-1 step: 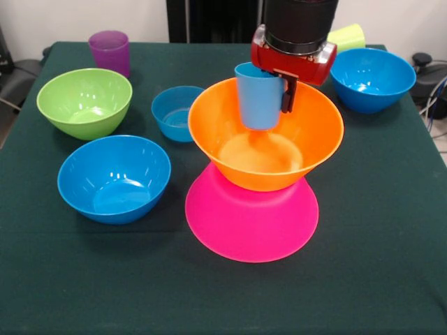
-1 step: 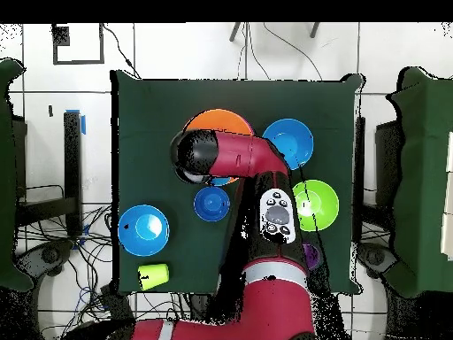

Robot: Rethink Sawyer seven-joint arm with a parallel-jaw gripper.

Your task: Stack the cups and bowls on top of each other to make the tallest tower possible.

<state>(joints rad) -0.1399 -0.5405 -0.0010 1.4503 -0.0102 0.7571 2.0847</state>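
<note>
The tower is a big pink bowl [image 1: 251, 227] lying upside down with a big orange bowl [image 1: 318, 139] upright on it. My gripper [image 1: 274, 94] is shut on the wall of a light blue cup [image 1: 257, 98]. It holds the cup upright, hanging inside the orange bowl just above its bottom. One black finger [image 1: 288, 96] shows on the cup's right side. In the overhead view the arm [image 2: 232, 158] hides the cup and most of the orange bowl [image 2: 221, 118].
A green bowl [image 1: 84, 101], a blue bowl [image 1: 114, 178] and a small light-blue bowl [image 1: 174, 113] stand left of the tower. Another blue bowl [image 1: 372, 78] is at the back right. A purple cup [image 1: 110, 50] stands far left, and a yellow-green cup [image 1: 349, 36] lies behind the gripper.
</note>
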